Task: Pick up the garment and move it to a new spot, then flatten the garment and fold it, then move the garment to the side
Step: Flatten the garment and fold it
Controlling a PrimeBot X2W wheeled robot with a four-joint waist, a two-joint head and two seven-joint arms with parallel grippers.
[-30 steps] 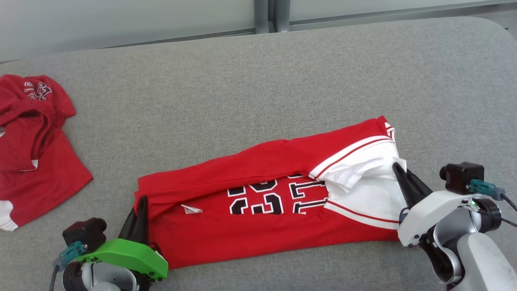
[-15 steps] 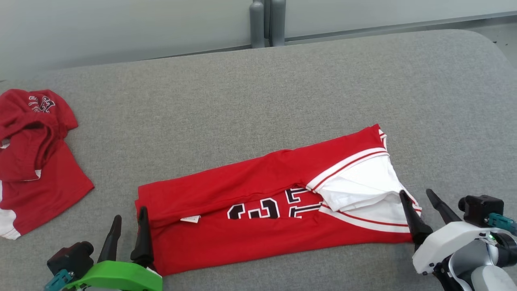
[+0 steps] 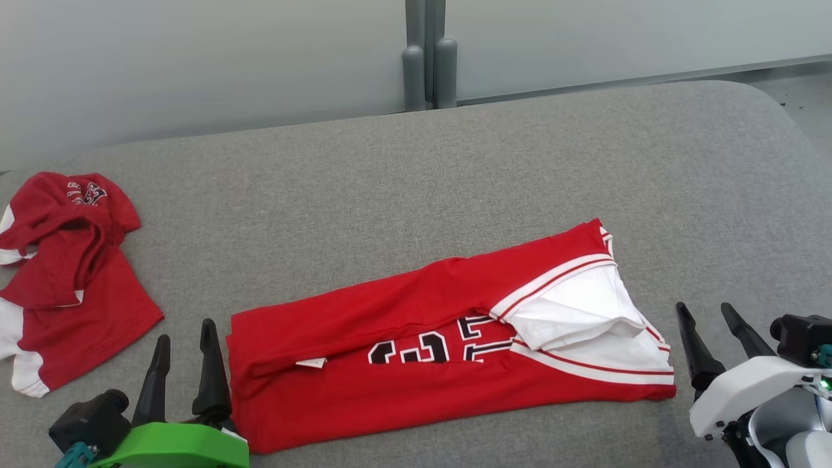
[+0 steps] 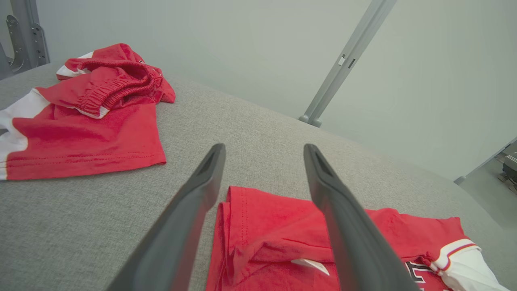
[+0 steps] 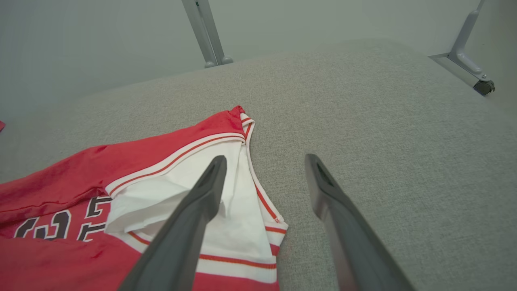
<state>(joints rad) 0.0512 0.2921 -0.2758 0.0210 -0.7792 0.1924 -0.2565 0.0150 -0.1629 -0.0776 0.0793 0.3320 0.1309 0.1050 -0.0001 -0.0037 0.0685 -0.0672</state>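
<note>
I see the garment [image 3: 416,390] in bright red, with black block numerals [image 3: 416,351] outlined in white. Its right end is a white panel [image 3: 585,312] edged with thin red stripes, and a small white label [image 3: 311,363] sits on the red. The second garment [image 3: 84,305] is a deeper red with white patches and white-outlined lettering. Under both I have a mottled grey fabric surface [image 3: 455,182]. The left gripper [image 3: 185,331] is black above a vivid green shell [image 3: 175,448]; the right gripper [image 3: 703,307] is black above a white shell [image 3: 747,387]. The wall [image 3: 195,58] is pale grey-green.
</note>
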